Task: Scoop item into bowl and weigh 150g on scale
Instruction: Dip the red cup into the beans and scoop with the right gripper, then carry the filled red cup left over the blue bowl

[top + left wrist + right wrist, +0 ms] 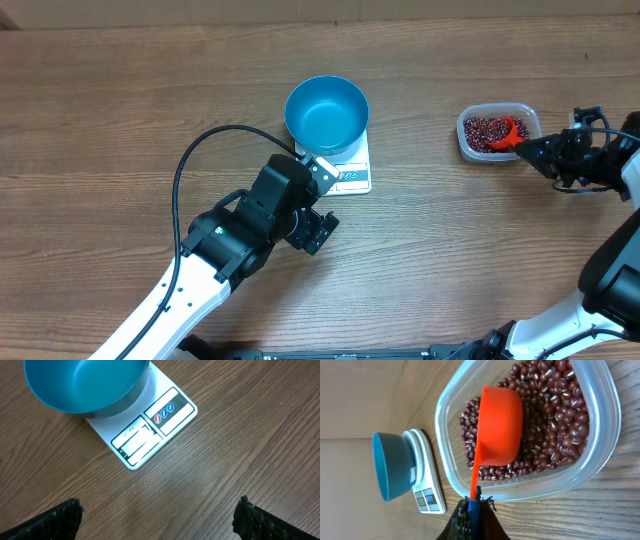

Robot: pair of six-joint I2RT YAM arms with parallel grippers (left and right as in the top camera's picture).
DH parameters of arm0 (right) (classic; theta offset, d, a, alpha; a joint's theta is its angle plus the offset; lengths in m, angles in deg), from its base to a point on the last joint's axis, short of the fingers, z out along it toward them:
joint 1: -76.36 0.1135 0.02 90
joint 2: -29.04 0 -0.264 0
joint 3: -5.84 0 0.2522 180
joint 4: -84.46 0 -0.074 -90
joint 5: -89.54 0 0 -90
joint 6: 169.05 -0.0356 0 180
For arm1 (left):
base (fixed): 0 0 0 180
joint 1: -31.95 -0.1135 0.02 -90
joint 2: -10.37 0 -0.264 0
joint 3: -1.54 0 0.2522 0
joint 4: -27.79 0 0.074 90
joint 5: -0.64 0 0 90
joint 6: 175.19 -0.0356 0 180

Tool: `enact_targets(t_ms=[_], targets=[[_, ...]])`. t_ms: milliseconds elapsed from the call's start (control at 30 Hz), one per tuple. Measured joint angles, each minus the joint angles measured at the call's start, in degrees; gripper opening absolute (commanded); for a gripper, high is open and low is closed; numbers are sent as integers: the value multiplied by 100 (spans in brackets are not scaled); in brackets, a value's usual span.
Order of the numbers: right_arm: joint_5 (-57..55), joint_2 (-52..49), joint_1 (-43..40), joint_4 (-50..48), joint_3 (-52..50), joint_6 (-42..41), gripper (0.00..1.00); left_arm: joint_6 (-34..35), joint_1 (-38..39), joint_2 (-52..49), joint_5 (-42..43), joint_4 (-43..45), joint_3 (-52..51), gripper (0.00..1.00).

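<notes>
The blue bowl stands empty on the white scale, its display side facing the front; both also show in the left wrist view, the bowl and the scale. My left gripper hovers open over bare wood just in front of the scale, nothing between its fingers. At the right, red-brown beans fill a clear tub. My right gripper is shut on the handle of an orange scoop, whose cup lies on the beans inside the tub.
A black cable loops over the table along the left arm. Bare wooden tabletop lies between the scale and the tub.
</notes>
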Motion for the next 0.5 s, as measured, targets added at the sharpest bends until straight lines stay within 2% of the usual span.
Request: enact_targets(t_ms=[500], targets=[[638,0,-109,219,0,260,4,0,0,0,0,0,0,99]])
